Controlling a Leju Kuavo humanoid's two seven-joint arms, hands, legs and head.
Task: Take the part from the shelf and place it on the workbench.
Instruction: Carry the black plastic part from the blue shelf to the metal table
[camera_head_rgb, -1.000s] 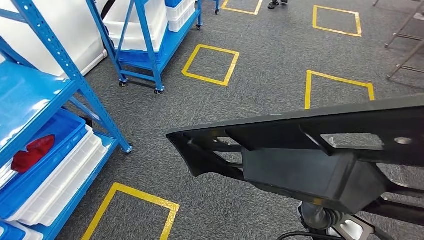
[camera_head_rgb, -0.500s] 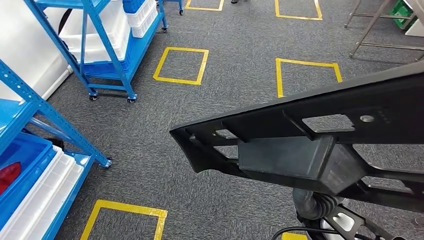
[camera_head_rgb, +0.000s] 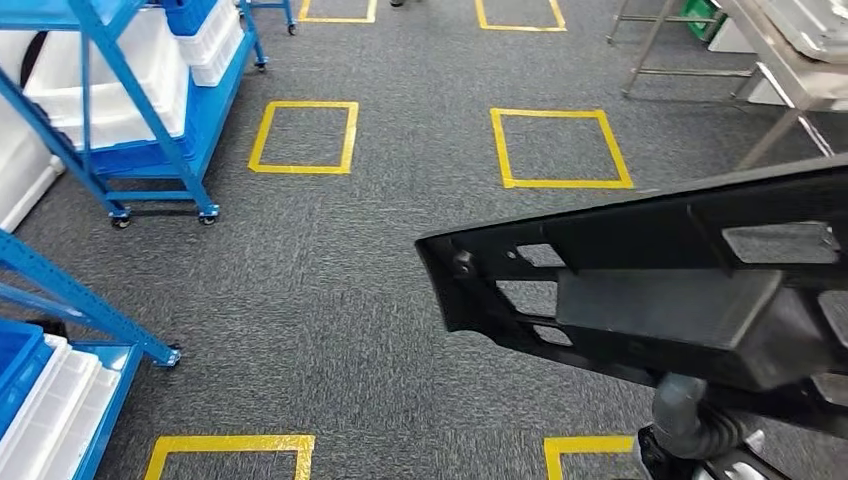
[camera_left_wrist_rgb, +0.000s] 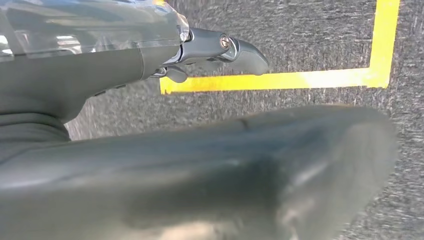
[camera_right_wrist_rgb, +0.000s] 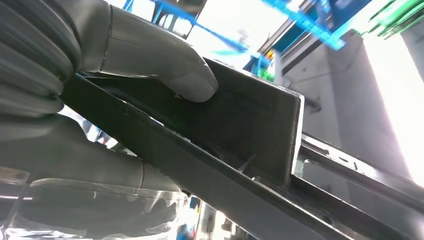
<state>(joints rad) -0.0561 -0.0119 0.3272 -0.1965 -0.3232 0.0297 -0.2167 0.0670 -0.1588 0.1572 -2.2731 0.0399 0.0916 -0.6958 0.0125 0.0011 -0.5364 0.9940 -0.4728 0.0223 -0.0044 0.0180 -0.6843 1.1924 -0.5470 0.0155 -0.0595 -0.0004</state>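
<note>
The right hand (camera_right_wrist_rgb: 90, 100) clamps the black part (camera_right_wrist_rgb: 240, 150), thumb pressed on its boxy block; the head view shows that part (camera_head_rgb: 650, 290) above grey carpet. Left hand (camera_left_wrist_rgb: 150, 150): open and empty.

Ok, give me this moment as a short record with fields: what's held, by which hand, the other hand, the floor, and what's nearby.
held: long black plastic ribbed part
holder: right hand, thumb pressed on the part's boxy section
left hand: holds nothing, above the floor
floor: grey carpet with yellow tape squares
nearby: blue wheeled shelf rack; metal workbench
</note>
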